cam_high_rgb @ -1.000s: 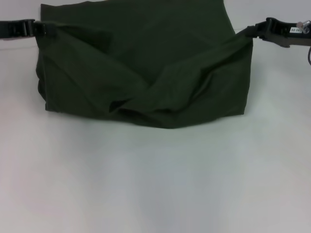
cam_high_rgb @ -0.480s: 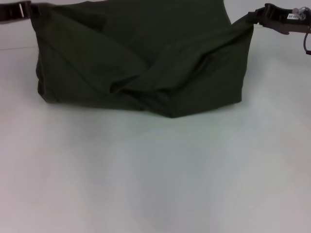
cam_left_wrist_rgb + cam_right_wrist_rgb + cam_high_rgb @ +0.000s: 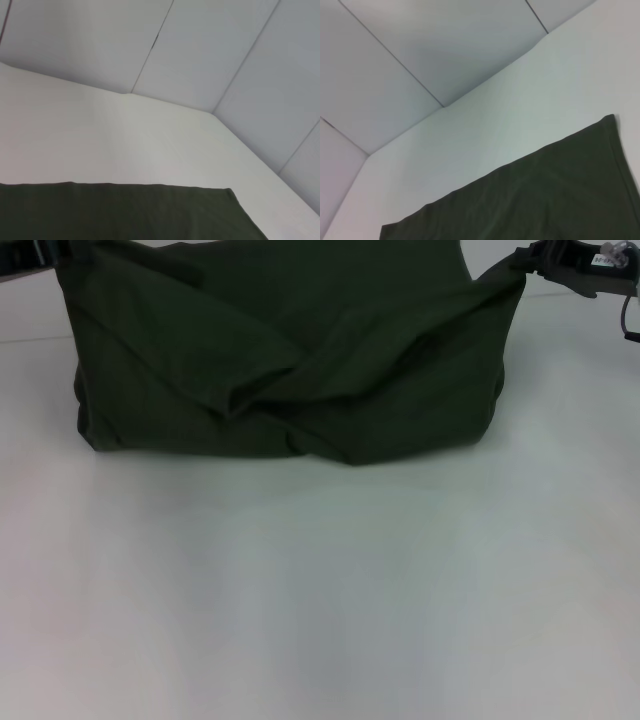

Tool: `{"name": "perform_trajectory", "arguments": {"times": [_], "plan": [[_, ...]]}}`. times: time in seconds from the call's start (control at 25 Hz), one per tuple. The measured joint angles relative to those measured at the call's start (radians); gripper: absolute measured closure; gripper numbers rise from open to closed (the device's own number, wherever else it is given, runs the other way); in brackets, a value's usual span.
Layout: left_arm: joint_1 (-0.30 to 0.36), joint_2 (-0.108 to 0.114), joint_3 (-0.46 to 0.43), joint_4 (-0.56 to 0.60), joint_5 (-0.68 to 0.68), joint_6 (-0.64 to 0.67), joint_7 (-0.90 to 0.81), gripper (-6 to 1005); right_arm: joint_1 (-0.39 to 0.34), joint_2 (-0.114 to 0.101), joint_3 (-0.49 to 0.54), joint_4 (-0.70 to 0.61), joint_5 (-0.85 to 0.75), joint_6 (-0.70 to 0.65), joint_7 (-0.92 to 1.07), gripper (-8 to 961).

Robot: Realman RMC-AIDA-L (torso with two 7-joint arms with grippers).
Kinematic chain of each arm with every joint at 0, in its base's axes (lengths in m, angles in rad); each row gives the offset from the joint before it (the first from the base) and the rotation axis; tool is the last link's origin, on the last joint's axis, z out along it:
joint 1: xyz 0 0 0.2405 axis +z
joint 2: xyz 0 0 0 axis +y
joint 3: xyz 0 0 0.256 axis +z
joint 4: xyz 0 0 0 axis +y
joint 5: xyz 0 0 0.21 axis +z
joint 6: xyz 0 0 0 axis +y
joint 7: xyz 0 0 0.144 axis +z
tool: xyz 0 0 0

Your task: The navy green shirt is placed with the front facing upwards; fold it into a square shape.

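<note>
Compared with a second ago, both grippers have travelled farther from the robot and higher, taking the near hem of the navy green shirt (image 3: 290,350) with them; the lifted layer has shortened on the near side, so the lengthwise fold onto the far half appears to be well under way but not yet laid down. The left gripper (image 3: 40,252) stands at the shirt's left upper corner and the right gripper (image 3: 535,260) at its right upper corner, each with cloth drawn taut to it, which suggests a pinch; whether the fingers are pressed together cannot be told, as they are cut off at the frame edge. Between the two grippers the shirt hangs slack and sags onto the table (image 3: 320,600) below them. Fabric is matte dark olive cotton, soft, with deep diagonal creases meeting near the centre; no lettering shows, only plain cloth. The table is smooth, pale and featureless. Both wrist views show a flat, straight-edged green panel lying ahead of the grippers
</note>
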Motion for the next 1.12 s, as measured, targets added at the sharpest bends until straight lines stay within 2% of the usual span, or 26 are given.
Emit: {"name": "perform_trajectory", "arguments": {"times": [0.24, 0.28, 0.36, 0.48, 0.56, 0.68, 0.92, 1.08, 1.12], "plan": [[0.018, -0.042, 0.000, -0.009, -0.022, -0.069, 0.006, 998, 0.001, 0.026, -0.030, 0.000, 0.001, 0.054, -0.003, 863], [0.022, -0.054, 0.000, -0.010, -0.024, -0.089, 0.010, 998, 0.001, 0.031, -0.040, 0.000, 0.001, 0.069, -0.003, 862], [0.024, -0.061, 0.000, -0.010, -0.025, -0.098, 0.013, 998, 0.001, 0.042, -0.056, 0.000, 0.001, 0.095, -0.007, 861], [0.036, -0.098, 0.001, -0.017, -0.037, -0.148, 0.038, 997, 0.004, 0.066, -0.067, 0.000, 0.011, 0.134, -0.055, 859], [0.049, -0.122, 0.001, -0.027, -0.059, -0.177, 0.072, 991, 0.004, 0.071, -0.067, 0.000, 0.021, 0.138, -0.073, 858], [0.060, -0.145, 0.001, -0.031, -0.078, -0.206, 0.108, 932, 0.003, 0.083, -0.067, 0.000, 0.060, 0.146, -0.118, 740], [0.069, -0.150, 0.001, -0.025, -0.079, -0.255, 0.105, 753, -0.006, 0.088, -0.068, 0.002, 0.082, 0.151, -0.136, 553], [0.077, -0.162, 0.001, -0.025, -0.084, -0.323, 0.102, 604, -0.011, 0.088, -0.068, 0.003, 0.082, 0.156, -0.136, 444], [0.078, -0.165, 0.001, -0.025, -0.085, -0.339, 0.102, 581, -0.013, 0.088, -0.068, 0.003, 0.082, 0.156, -0.136, 445]]}}
